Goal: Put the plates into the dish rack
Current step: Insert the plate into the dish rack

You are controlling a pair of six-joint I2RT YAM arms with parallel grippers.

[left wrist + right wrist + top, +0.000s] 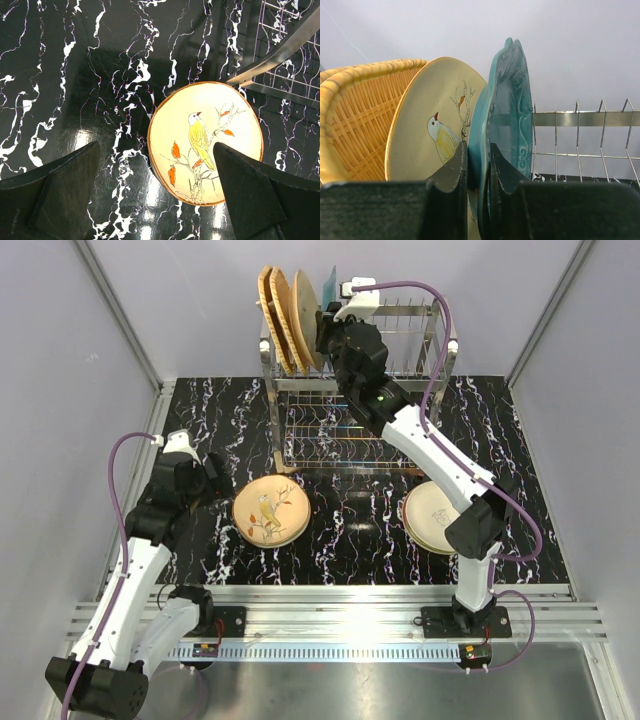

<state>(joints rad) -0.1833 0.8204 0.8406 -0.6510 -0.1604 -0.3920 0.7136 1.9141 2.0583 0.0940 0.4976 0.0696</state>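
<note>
Right gripper (477, 167) is up at the dish rack (400, 350), which stands against the far edge of the marble table (200, 420), about mid-width. Its jaws are pinched tight on the rim of the teal plate (512, 110). That plate is upright on edge among the top tines, just beside the racked bird plate (422, 132), and whether the two touch can't be told. Further left, the orange woven plates (275, 305) stand at the rack's left end, leaning a little. Bare tines run off to the right of the teal one. Down on the table, the left gripper (155, 150) hangs over the surface with its jaws spread wide and nothing between them. Right under it the flat bird plate (270, 510) lies face up, left of centre, towards the near edge. Over towards the near right corner a cream plate (430, 515) lies flat, partly hidden behind the right arm.
</note>
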